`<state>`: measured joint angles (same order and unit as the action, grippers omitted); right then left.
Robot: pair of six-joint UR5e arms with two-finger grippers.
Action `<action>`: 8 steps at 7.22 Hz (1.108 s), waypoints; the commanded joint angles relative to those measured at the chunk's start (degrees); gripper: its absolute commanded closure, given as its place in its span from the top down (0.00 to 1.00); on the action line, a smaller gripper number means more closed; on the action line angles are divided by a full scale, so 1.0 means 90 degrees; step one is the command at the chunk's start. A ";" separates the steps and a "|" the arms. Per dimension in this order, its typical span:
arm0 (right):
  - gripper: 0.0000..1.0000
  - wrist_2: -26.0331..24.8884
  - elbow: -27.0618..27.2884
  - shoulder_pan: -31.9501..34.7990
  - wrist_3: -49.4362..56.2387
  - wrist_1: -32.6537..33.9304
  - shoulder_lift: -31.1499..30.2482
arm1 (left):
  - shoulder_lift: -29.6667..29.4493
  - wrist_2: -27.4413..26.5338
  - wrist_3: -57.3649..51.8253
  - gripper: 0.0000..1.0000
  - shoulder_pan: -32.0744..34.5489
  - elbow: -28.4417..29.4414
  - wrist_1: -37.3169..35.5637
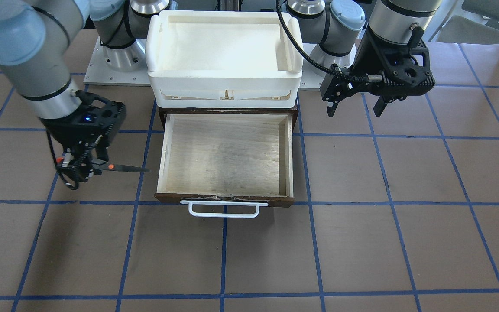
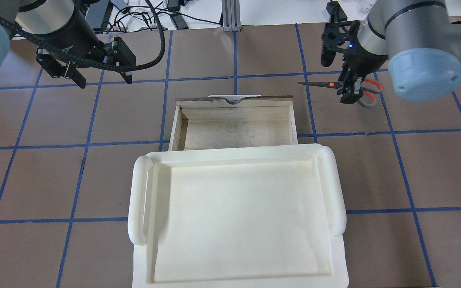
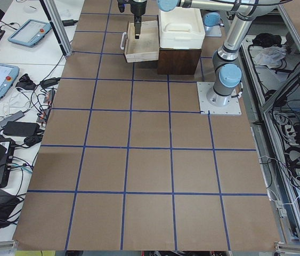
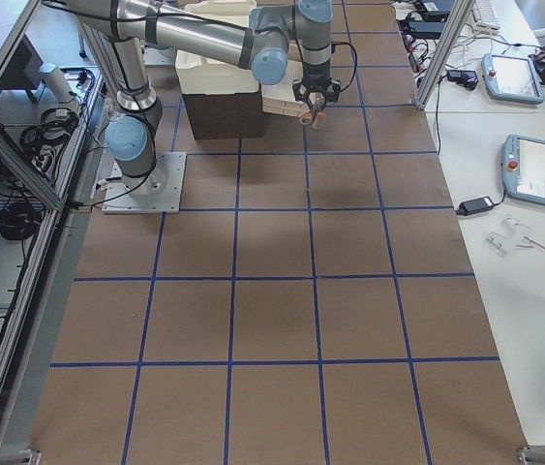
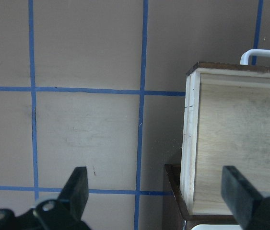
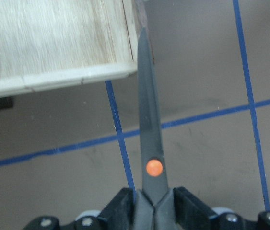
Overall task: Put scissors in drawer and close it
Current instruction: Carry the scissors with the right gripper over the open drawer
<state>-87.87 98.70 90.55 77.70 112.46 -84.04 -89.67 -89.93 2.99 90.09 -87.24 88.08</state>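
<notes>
The right claw (image 1: 87, 167) is clamped shut on the scissors (image 1: 119, 168), pinching them just behind the orange pivot. The grey handles trail behind its fingers and the dark blades stick straight out ahead. The open drawer (image 1: 228, 156) lies directly ahead of that claw, and the blade tip sits just beside the drawer's near side wall, close to the front corner. Whether the tip rides above the wall's top edge or level with it is hard to judge from these views.

That is where the main risk lies. If the claw carries across too low, the tip could strike the wall and either twist the scissors in the grip or shove the drawer sideways. Letting go too early could leave the handles hung on the wall, so the drawer would jam when closed.

The left claw (image 1: 355, 113) hangs empty with its jaws spread wide, across the drawer from the right claw and well apart from the white wire handle (image 1: 224, 209).
</notes>
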 commanded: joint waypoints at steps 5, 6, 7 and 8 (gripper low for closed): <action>0.00 -0.0109 -0.0205 0.2621 -0.0940 0.0082 0.0684 | 0.0012 -0.0008 0.0000 1.00 -0.0001 -0.0004 0.0008; 0.00 -0.0100 -0.0234 0.2644 -0.0919 0.0276 0.0811 | 0.0002 0.0002 0.0000 1.00 -0.0010 -0.0004 -0.0002; 0.00 -0.0110 -0.0244 0.2644 -0.0919 0.0298 0.0938 | 0.0002 0.0002 0.0000 1.00 -0.0001 -0.0004 0.0008; 0.00 -0.0110 -0.0244 0.2644 -0.0919 0.0317 0.1027 | 0.0012 0.0002 0.0000 1.00 -0.0001 -0.0004 -0.0002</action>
<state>-88.81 96.59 114.13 69.37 114.86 -76.03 -89.62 -89.92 2.99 90.07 -87.28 88.12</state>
